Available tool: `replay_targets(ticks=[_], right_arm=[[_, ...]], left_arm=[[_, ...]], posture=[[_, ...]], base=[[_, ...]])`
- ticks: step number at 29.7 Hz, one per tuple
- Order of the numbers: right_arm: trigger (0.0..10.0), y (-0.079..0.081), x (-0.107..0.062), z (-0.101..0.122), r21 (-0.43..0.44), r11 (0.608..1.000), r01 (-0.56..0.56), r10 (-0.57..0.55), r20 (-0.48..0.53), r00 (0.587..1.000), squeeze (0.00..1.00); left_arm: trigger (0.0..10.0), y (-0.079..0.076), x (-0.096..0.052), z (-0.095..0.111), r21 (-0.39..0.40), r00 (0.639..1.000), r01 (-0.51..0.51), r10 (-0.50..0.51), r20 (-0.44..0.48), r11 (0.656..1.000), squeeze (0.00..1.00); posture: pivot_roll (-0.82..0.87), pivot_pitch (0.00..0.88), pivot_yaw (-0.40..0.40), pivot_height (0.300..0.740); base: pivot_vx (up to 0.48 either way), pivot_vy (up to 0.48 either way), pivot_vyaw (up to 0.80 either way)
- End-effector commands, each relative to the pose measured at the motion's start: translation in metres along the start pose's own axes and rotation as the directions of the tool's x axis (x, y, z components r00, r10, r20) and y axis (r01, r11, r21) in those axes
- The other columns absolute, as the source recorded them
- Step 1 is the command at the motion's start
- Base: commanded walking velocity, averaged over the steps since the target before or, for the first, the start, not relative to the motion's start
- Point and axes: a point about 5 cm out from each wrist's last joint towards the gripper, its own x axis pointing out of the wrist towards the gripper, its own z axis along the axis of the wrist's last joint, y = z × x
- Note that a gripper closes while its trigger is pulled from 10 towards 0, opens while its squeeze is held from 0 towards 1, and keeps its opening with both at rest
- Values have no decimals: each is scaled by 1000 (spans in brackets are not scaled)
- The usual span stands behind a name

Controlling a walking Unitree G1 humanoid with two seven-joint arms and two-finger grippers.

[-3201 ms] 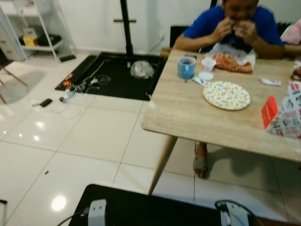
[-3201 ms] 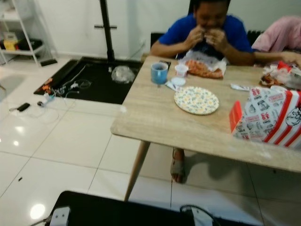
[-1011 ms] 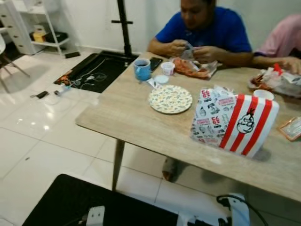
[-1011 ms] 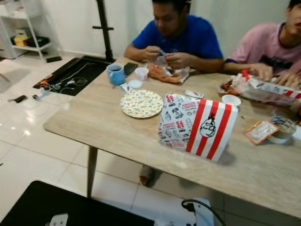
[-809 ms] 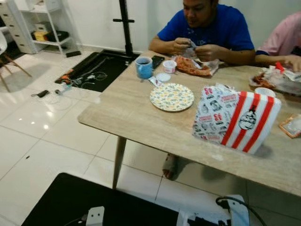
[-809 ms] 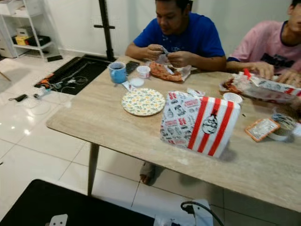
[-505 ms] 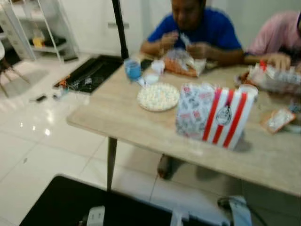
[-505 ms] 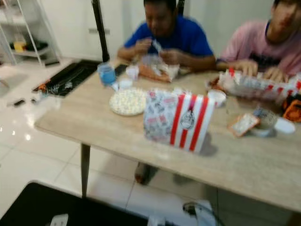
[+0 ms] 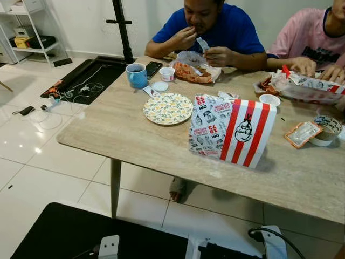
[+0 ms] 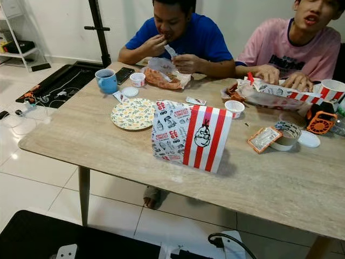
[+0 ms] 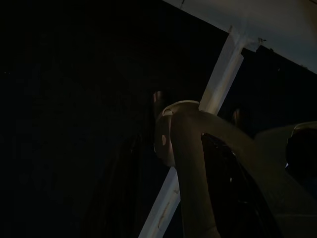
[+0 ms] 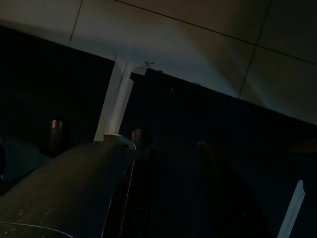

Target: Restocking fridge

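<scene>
Both arms are moving low at my sides. The left gripper (image 11: 194, 106) and the right gripper (image 12: 176, 146) appear as dark shapes over a black base and pale floor tiles in the wrist views. Before me stands a wooden dining table (image 9: 124, 135). On it sit a red-and-white striped fast-food bag (image 9: 233, 130), a flowered plate (image 9: 168, 108) and a blue mug (image 9: 137, 75). Two people sit eating at the far side, one in a blue shirt (image 10: 178, 38), one in pink (image 10: 294, 48).
Food wrappers, small sauce tubs (image 10: 234, 108) and a round container (image 10: 285, 136) lie on the table's right part. A black mat with cables (image 9: 89, 81) and a black stand (image 9: 122, 27) are at the back left, by a white shelf (image 9: 29, 32). White tiled floor (image 9: 43, 162) lies left of the table.
The whole view has swung to the right, so the table now sits in the middle and the person in pink is in full view. The person in blue has raised a hand to the mouth.
</scene>
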Motion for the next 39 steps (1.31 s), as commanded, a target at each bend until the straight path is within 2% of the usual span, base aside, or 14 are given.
replay_targets(ticks=[1,11,16,23,26,39], right_arm=[[10000,2,0,1,4,1000,-5,5,2,1000,0],[10000,4,1,0,3,1000,-10,10,2,1000,0],[10000,5,1,0,7,1000,-13,13,2,1000,0],[10000,5,1,1,6,1000,-13,13,4,1000,0],[10000,4,1,1,7,1000,-13,13,5,1000,0],[10000,6,1,1,10,1000,-19,19,6,1000,0]], left_arm=[[10000,2,-1,-3,13,1000,0,0,-13,1000,0],[10000,1,-1,-2,10,1000,6,-6,0,1000,0],[10000,1,-1,-2,11,1000,-3,3,-6,1000,0],[10000,2,-1,-2,22,1000,-11,11,-4,1000,0],[10000,2,-1,-3,-1,1000,-12,12,-4,1000,0],[10000,5,-1,-3,-14,999,-37,37,2,999,0]], posture=[[-23,0,17,740],[-24,0,19,740],[-23,0,18,740],[-23,0,18,740],[-23,0,18,740],[-26,0,19,740]], base=[[0,0,0],[283,0,0],[0,-58,0],[0,-474,0],[0,0,0],[0,0,0]])
